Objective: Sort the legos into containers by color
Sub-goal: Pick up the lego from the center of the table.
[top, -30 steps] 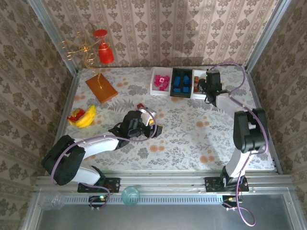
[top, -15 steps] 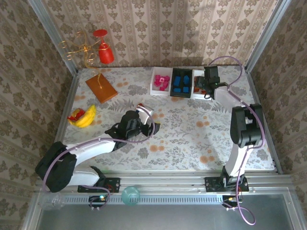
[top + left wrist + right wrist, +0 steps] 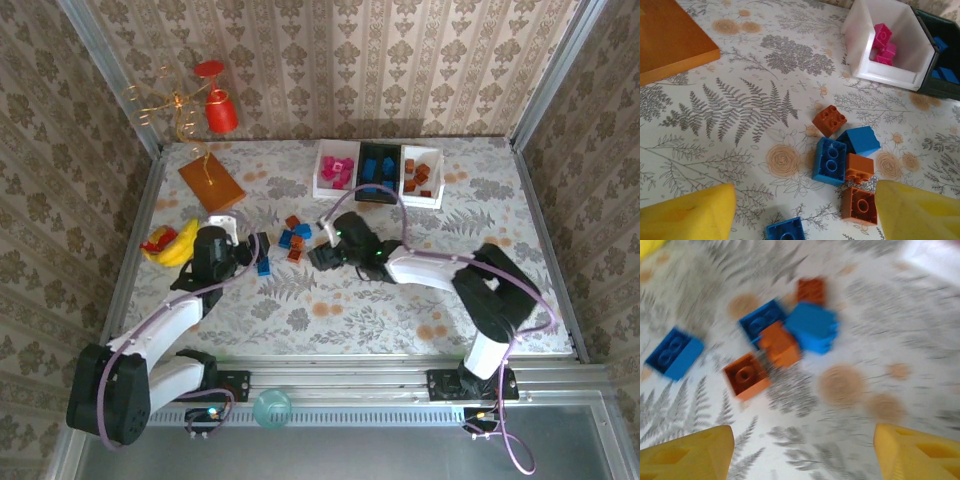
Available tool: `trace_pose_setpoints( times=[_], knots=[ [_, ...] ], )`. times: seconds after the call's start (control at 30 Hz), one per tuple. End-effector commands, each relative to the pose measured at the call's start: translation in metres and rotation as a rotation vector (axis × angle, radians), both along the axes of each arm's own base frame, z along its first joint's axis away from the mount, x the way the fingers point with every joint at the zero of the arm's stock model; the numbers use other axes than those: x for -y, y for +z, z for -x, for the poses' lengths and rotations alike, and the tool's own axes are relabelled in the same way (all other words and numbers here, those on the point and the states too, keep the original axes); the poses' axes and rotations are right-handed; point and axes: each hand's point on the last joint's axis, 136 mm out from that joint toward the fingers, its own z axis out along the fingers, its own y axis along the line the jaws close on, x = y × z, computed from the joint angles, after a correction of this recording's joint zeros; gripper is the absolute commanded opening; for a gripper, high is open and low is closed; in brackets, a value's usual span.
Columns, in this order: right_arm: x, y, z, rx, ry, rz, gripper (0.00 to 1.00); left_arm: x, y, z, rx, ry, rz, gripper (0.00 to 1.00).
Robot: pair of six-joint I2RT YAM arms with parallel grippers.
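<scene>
Since left end effector [image 3: 805, 212] and right end effector [image 3: 802, 450] are both released and empty, grab lone blue brick [image 3: 785, 231] first, clear of the touching cluster [image 3: 831, 161].

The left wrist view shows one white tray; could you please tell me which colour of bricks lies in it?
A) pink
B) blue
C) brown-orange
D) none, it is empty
A: the white tray has pink bricks lying toward its open front, with no other colour inside it.
</scene>
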Motion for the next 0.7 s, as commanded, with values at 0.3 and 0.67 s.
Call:
trace_pose_setpoints(
  times=[0.3,0.67],
  knots=[
    [-0.070,-0.041,-0.010,-0.024,0.150,0.029,0.75,-0.006,0.009,0.005,0.004,0.011,0.068,0.75],
    [-0.084,-0.060,-0.008,-0.084,0.179,0.022,0.61,-0.007,0.009,0.005,0.006,0.011,0.068,0.76]
  ],
)
